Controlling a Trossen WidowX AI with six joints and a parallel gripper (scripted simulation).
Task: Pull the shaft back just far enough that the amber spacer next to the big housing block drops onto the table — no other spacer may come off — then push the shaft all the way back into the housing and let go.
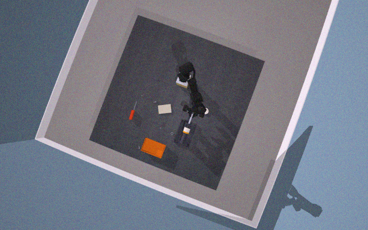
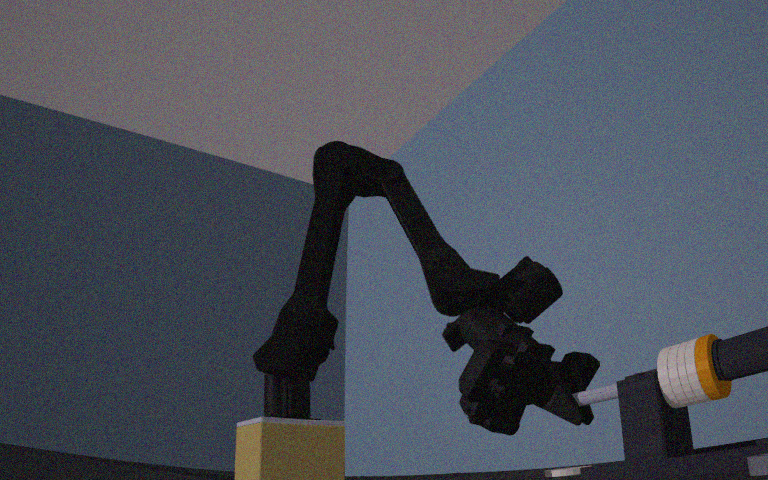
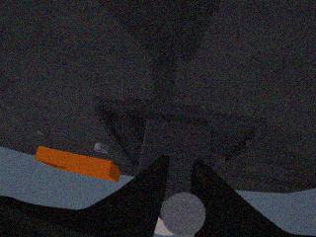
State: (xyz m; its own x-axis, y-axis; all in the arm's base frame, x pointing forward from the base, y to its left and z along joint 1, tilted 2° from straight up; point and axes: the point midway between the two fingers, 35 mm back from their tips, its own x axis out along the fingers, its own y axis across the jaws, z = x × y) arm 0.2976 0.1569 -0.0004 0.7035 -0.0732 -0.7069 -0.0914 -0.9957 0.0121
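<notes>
The pale metal shaft sticks out of the dark upright support towards the arm. My gripper is shut on the shaft near its outer end. The shaft's round grey end face shows between the fingers in the wrist view. Several white spacers sit side by side beyond the support. The amber spacer is at their far side, up against the dark housing, in line with the white ones. The shaft's inner end is hidden.
An orange tray stands beside the fixture. A beige block and a red-handled screwdriver lie farther off. A white disc lies close beside the gripper. A small ring lies near the fixture.
</notes>
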